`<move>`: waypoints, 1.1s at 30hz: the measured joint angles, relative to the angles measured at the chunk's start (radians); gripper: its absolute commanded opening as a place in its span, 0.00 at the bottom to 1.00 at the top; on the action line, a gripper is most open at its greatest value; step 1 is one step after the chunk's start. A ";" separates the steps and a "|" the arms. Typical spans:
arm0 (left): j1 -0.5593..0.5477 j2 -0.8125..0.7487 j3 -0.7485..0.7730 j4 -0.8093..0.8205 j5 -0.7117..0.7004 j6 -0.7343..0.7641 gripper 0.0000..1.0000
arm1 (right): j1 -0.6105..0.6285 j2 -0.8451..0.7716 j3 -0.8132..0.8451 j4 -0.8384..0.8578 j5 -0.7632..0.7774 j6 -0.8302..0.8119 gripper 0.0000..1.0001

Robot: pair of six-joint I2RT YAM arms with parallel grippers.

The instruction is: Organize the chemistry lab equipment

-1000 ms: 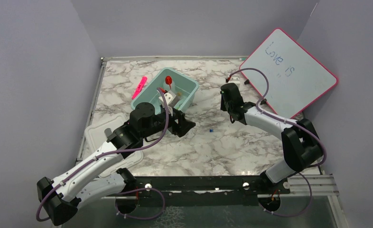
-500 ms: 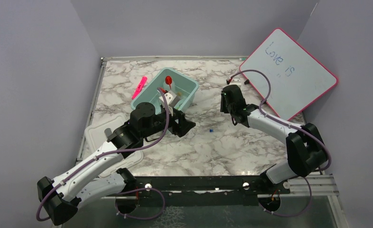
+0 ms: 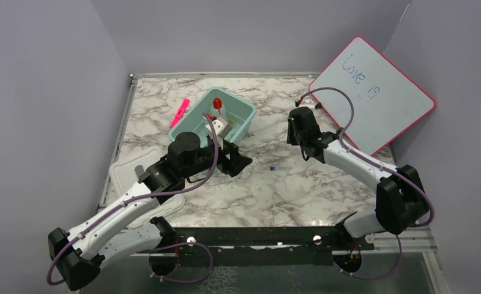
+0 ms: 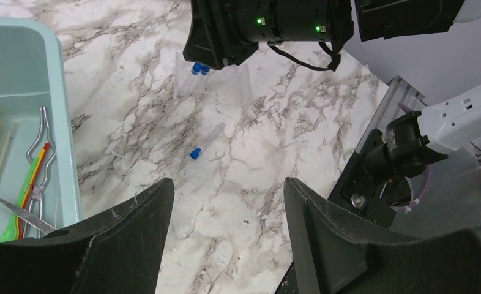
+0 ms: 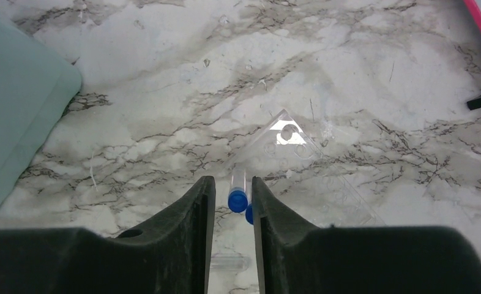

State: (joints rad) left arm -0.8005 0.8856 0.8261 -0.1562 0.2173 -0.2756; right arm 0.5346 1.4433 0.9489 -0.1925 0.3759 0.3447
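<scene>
Marble table [image 3: 299,190]; teal bin [image 3: 241,110] far left holds metal tongs [image 4: 39,131]; left claw [image 4: 229,184] spread wide beside it; right claw [image 5: 232,180] narrowly parted around an upright blue-capped tube [image 5: 238,200] in the clear rack [image 5: 299,153]; loose tube [image 4: 204,142] nearer.

Your bin [image 3: 192,110] sits toward the table's [image 3: 287,190] far left, marker [image 3: 179,113] just left of it, capped tube [image 4: 206,141] lying mid-table.
</scene>
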 measured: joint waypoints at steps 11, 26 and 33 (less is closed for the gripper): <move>0.000 0.000 0.000 0.000 0.000 0.000 0.69 | 0.000 0.008 0.000 -0.064 -0.003 0.004 0.18; 0.000 0.000 0.000 0.000 0.000 0.000 0.69 | 0.000 0.057 0.031 -0.055 -0.006 0.004 0.15; 0.000 0.000 0.000 -0.002 0.000 0.000 0.69 | 0.000 0.069 0.042 -0.050 -0.001 0.005 0.15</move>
State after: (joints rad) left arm -0.8005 0.8856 0.8261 -0.1585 0.2173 -0.2756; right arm 0.5346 1.5120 0.9905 -0.2428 0.3752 0.3492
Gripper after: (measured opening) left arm 0.689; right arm 0.153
